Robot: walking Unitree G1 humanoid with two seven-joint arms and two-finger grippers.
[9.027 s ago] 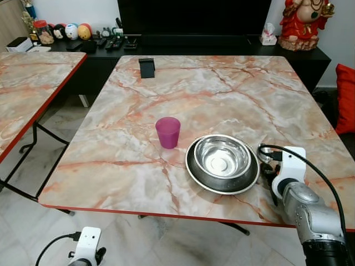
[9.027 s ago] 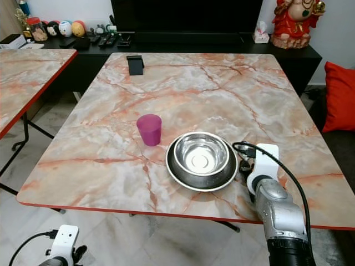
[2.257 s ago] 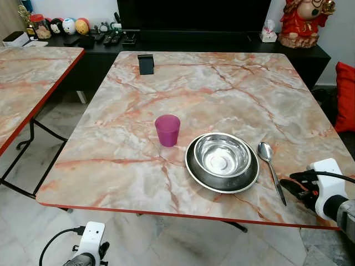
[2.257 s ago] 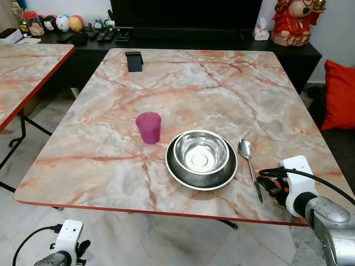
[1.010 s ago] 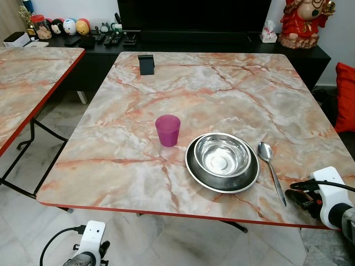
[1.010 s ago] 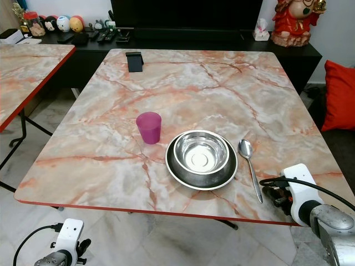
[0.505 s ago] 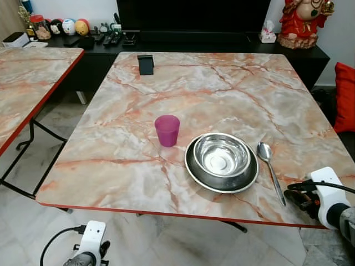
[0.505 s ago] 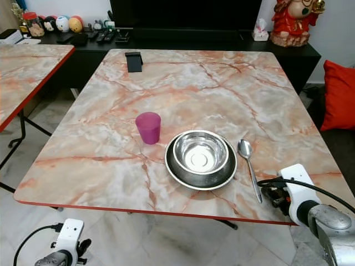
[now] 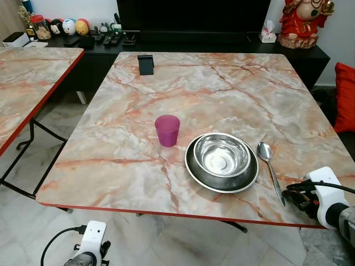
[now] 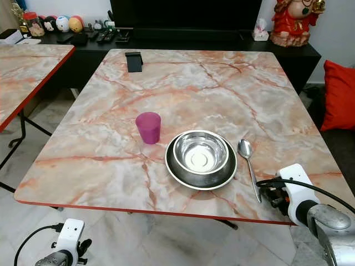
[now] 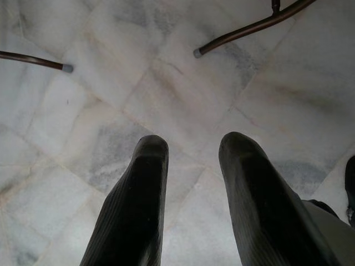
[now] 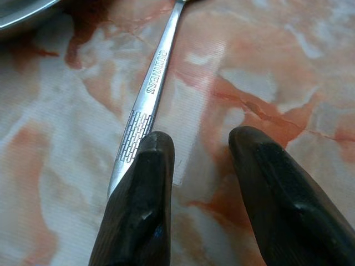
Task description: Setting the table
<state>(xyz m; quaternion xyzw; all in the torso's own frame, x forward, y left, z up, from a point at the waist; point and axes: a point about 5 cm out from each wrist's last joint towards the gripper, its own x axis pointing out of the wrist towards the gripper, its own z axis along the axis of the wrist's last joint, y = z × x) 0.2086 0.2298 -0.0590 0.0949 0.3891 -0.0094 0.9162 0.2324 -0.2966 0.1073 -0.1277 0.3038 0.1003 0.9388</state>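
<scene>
Purple cup (image 9: 167,130) beside bowl (image 9: 222,161).

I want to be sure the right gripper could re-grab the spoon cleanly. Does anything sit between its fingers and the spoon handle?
Nothing visible does. The right gripper is open just short of the spoon handle's end, with only bare table between. The steel bowl sits apart to the spoon's left, the purple cup farther left.

Head stereo pair looks forward and down over the marble counter (image 9: 222,88), both eyes sharing the whole top. Right wrist cam sits very close above the counter, facing along the spoon (image 12: 151,94) handle. Left wrist cam points down at the floor (image 11: 166,100), probably from low.
</scene>
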